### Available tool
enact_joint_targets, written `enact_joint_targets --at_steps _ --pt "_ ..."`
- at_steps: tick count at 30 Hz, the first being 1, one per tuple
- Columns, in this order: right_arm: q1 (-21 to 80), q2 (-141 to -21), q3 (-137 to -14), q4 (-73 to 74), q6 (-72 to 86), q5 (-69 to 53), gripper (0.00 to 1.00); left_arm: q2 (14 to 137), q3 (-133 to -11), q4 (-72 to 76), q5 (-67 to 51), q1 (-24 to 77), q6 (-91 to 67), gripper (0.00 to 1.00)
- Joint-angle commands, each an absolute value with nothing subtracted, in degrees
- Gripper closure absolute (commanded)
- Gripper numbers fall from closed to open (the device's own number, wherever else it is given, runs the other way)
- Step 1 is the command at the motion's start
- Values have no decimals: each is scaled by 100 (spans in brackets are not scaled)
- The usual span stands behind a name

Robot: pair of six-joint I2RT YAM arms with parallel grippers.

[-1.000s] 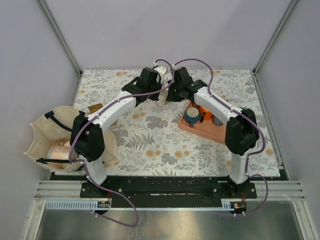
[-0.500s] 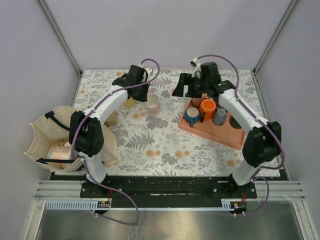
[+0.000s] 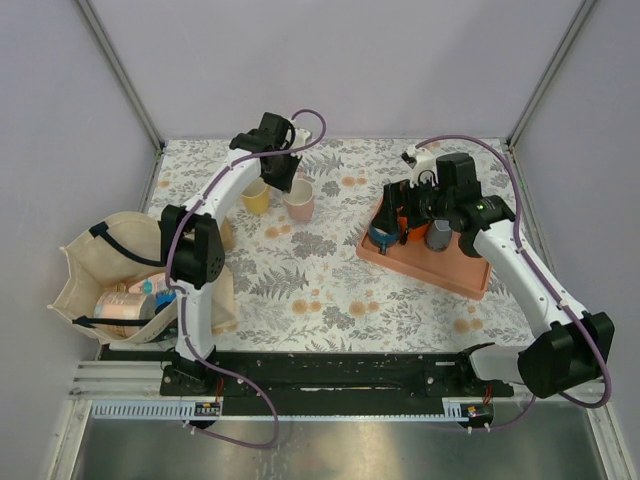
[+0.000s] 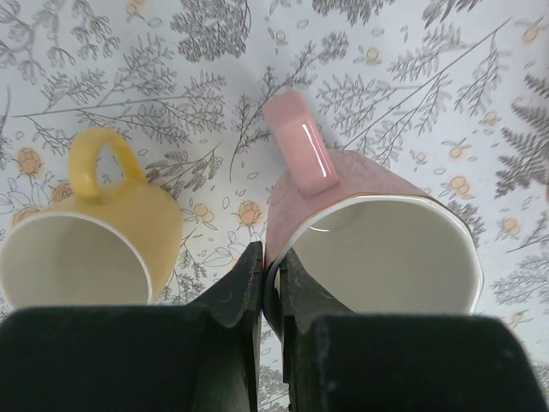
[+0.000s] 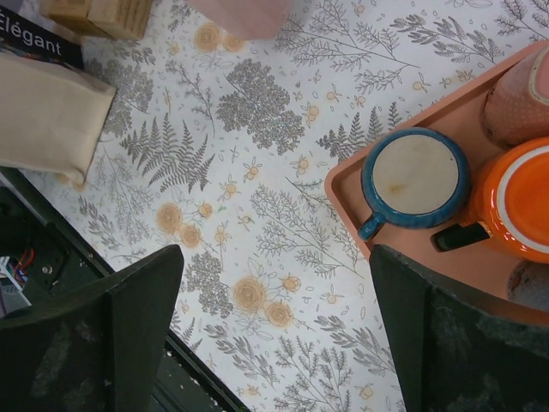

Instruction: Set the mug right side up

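Observation:
The pink mug [image 3: 298,203] [image 4: 377,249] is held mouth up just above the floral cloth at the back, its handle pointing away from the wrist camera. My left gripper [image 3: 285,185] [image 4: 270,275] is shut on the mug's near rim, with one finger inside and one outside. Close on its left stands a yellow mug [image 3: 254,196] [image 4: 94,249], also mouth up. My right gripper [image 3: 396,216] [image 5: 274,318] is wide open with nothing between its fingers. It hangs over the left edge of the orange tray [image 3: 440,265] [image 5: 343,184].
The tray holds a blue mug [image 5: 414,176], an orange mug [image 5: 515,202], a grey mug [image 3: 438,235] and a pink textured one [image 5: 519,99]. A cream tote bag [image 3: 110,280] with items in it lies at the left. A wooden block [image 5: 99,13] lies beside it.
Both grippers met at the pink mug at centre back. The right gripper opened and swung right to the tray. The left gripper carried the mug left, beside the yellow mug.

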State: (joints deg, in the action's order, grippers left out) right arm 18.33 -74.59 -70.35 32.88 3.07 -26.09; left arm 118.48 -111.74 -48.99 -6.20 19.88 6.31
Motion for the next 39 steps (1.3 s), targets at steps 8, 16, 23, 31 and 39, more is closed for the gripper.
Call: enact_joint_targets --at_steps 8,16,23,31,39 --pt "1854 -7479 -7049 3225 -132 -2733 0 12190 -11953 -5300 -800 1820 1784 100" --pt "1854 -7515 -7093 3261 -158 -2716 0 12357 -11953 -4957 -598 1618 1617 100" --pt "1863 -7515 -7093 3270 -149 -2690 0 12542 -11962 -4799 -607 1521 1626 100" --pt "1854 -7524 -7093 3313 -158 -2654 1 12656 -12032 -4728 -501 1468 1670 97" --pt "1854 -7576 -7128 3401 -202 -2628 1 12612 -12067 -4720 -510 1468 1600 82"
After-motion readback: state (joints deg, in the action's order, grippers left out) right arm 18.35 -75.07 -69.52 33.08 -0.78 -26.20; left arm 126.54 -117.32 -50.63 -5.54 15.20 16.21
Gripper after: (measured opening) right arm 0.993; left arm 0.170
